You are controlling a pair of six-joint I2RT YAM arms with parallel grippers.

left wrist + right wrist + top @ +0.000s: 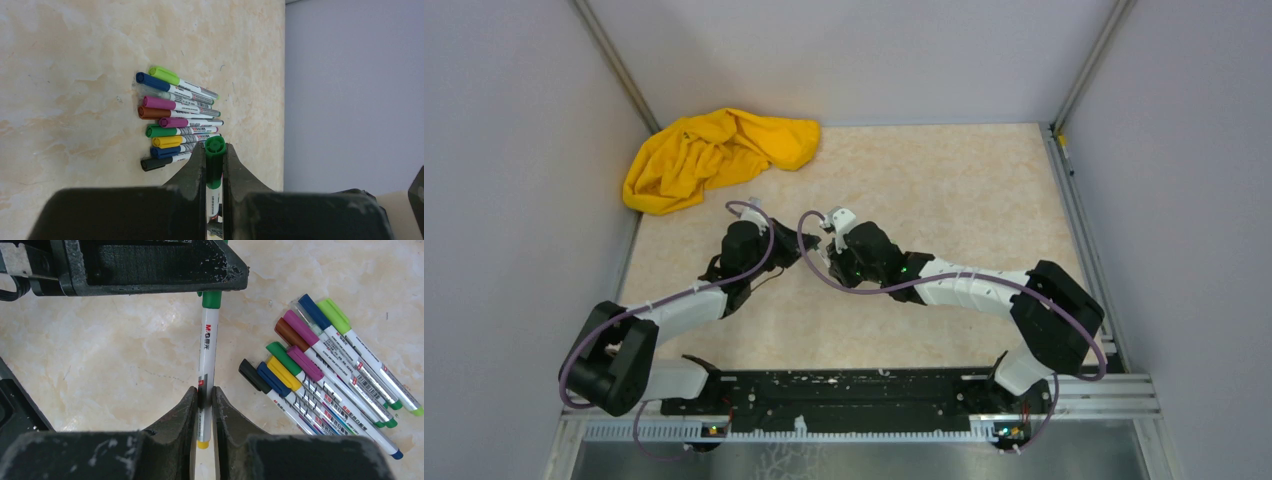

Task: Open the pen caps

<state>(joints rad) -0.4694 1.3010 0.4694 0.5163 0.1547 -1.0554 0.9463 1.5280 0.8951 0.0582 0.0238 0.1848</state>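
left gripper [214, 159]: jaws clamped on green cap [215, 147] | right gripper [205, 396]: jaws clamped on pen barrel [208, 345], over tabletop [100, 355] | handling: likely light, stiff, slick plastic; grip cap and mid-barrel

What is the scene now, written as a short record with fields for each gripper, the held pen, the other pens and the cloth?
left gripper: shut on the green cap
right gripper: shut on the barrel of the same pen
cap state: on the pen, not yet off
other pens: capped, lying side by side on the table
yellow cloth: bunched in the far left corner
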